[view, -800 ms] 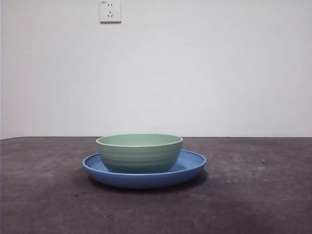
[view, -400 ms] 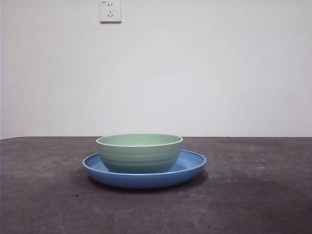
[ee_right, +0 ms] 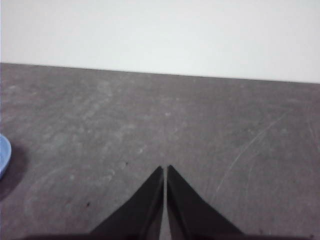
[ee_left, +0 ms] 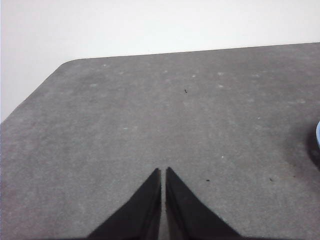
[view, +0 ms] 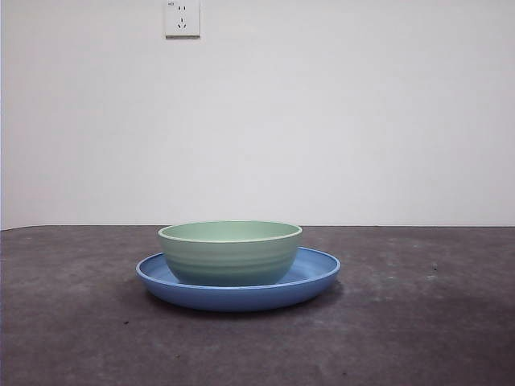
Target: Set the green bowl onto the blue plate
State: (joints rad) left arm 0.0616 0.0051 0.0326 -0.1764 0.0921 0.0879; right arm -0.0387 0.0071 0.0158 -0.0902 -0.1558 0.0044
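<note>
Sitting upright inside the blue plate (view: pixel 315 273), slightly off its middle: the green bowl (view: pixel 230 252), rim level, ridges faintly showing on the outer wall. Resting flat on the dark grey table (view: pixel 418 322), well in front of the white wall socket (view: pixel 182 18); no legible writing on that socket. Hanging over bare table to one side of the plate, jaws pressed together and gripping nothing: the left gripper (ee_left: pixel 163 171). Likewise on the plate's other side, tips touching, carrying nothing: the right gripper (ee_right: pixel 164 168).
</note>
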